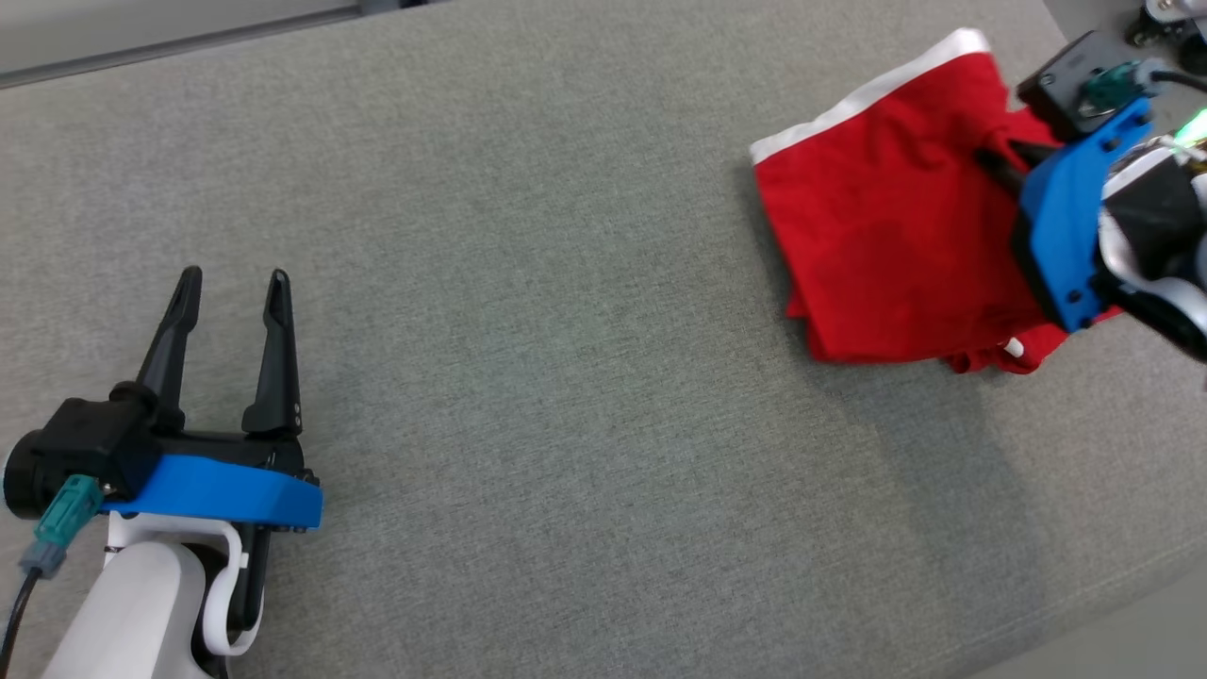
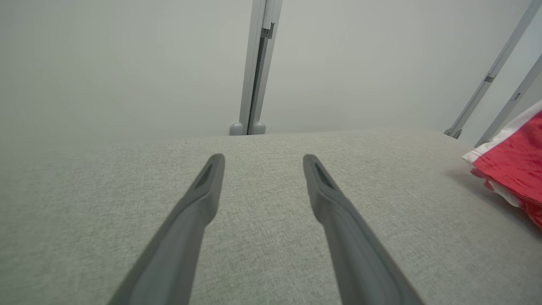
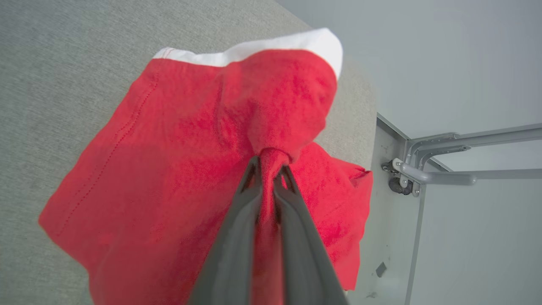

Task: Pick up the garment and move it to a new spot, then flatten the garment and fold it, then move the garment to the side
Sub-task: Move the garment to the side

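right gripper is pinching a fold of the red, white-banded cloth garment on the grey fabric counter — left gripper is gaping empty, well apart.

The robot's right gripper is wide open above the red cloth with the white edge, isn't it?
Not quite. The right gripper is not wide open: its two fingers are shut on a bunched-up fold of the red cloth, as the right wrist view shows. The rest is right: the cloth is red with a white edge.
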Tool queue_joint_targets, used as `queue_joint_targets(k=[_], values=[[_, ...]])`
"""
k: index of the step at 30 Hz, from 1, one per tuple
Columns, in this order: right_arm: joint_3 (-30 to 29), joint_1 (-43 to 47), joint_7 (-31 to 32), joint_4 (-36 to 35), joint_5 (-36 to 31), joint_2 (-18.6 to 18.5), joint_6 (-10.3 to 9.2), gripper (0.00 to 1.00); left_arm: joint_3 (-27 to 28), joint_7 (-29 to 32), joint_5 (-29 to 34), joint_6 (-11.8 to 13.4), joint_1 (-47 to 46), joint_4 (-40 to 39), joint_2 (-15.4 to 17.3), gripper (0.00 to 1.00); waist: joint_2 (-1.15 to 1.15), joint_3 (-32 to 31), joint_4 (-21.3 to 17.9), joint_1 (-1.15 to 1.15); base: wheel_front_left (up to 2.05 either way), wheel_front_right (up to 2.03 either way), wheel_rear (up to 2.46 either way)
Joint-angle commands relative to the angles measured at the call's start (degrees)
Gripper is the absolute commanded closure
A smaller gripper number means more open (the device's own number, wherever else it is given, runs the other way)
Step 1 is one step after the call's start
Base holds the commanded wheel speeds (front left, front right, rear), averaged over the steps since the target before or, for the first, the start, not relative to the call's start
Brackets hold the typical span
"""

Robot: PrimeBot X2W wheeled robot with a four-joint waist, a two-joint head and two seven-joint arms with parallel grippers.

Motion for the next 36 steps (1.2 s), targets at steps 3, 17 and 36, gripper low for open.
queue_joint_targets(k=[3,17,36], values=[[1.8,-2.6,-1.9,1.1,0.3,-4.4,0.01,1.00,0.0,1.4,0.8,0.4,-1.7,-1.9,1.5,0.00,0.00,1.8,-0.9,0.00,0.00,0.00,0.00],[-3.3,-4.5,-10.7,17.7,-8.5,-6.1,0.00,1.00,0.0,6.3,2.3,1.1,-4.1,-8.5,5.4,0.00,0.00,8.8,1.3,0.00,0.00,0.00,0.00],[-25.8,8.5,-30.0,26.1,-12.1,11.0,0.01,0.00,-1.9,0.4,-1.3,0.9,3.3,-0.7,0.1,0.00,0.00,-7.2,5.4,0.00,0.00,0.00,0.00]])
